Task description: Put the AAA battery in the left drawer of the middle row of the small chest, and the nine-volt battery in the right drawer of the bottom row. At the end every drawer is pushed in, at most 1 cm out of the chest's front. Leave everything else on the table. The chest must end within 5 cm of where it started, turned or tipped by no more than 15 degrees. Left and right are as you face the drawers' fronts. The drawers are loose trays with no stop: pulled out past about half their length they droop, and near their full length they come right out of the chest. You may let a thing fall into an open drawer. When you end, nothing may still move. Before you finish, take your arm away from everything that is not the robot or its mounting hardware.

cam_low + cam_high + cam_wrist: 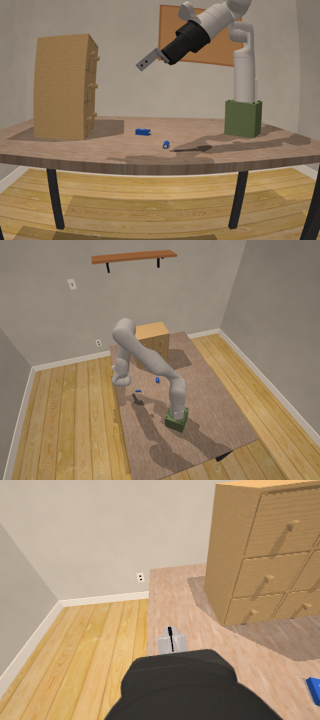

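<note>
The small wooden chest (pixel 64 86) stands at the far end of the table, and every drawer front looks pushed in; it also shows in the overhead view (pixel 152 342) and in the wrist view (pixel 270 555). The nine-volt battery, a blue block (pixel 142 132) (pixel 157 380), lies on the table in front of the chest. The AAA battery, a small blue cylinder (pixel 165 144) (pixel 138 390), lies nearer the table's edge. My gripper (pixel 140 66) is shut and empty. It hangs high in the air, pointing toward the chest, well above both batteries. In the wrist view the shut fingers (pixel 171 642) point past the chest's left side.
The arm's green base block (pixel 242 118) stands on the table away from the chest. The table's edge and the wooden floor lie just left of the gripper in the wrist view. A shelf (pixel 133 256) hangs high on the wall.
</note>
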